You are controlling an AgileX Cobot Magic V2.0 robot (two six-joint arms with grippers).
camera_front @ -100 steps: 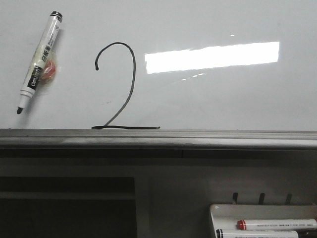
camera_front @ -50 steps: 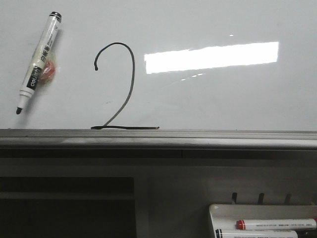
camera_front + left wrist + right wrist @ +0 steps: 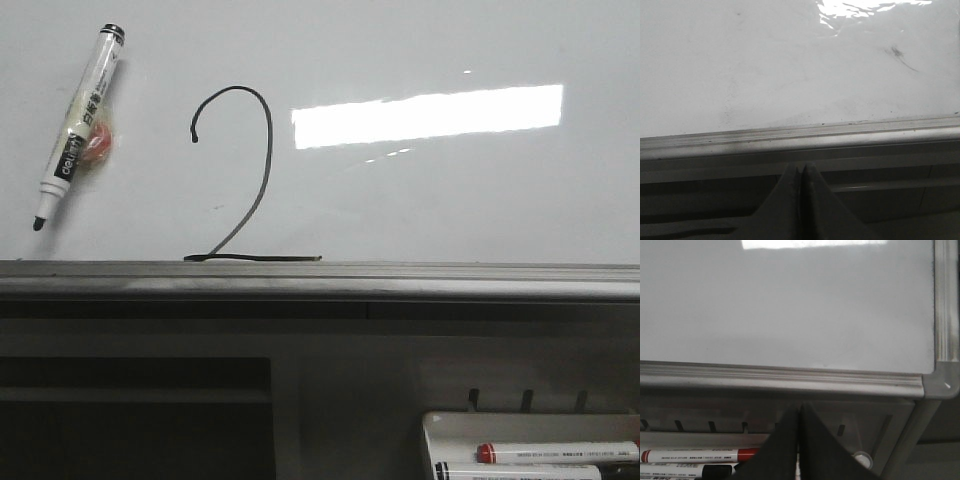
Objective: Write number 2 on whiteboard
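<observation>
The whiteboard (image 3: 450, 190) fills the upper front view, with its grey ledge (image 3: 320, 280) below. A thin black number 2 (image 3: 245, 175) stands on it, base line just above the ledge. A black-capped white marker (image 3: 78, 125) clings tilted to the board left of the 2, tip down. Neither gripper shows in the front view. My left gripper (image 3: 801, 169) is shut and empty, below the ledge (image 3: 800, 142). My right gripper (image 3: 799, 412) is shut and empty too, below the board's lower right corner (image 3: 940, 382).
A small white marker tray (image 3: 470, 425) hangs under the ledge at the right, holding a red-capped marker (image 3: 555, 452) and a black-capped one (image 3: 515, 471). The same tray and red marker (image 3: 700, 455) lie behind my right fingers. A dark shelf opening (image 3: 135, 415) lies lower left.
</observation>
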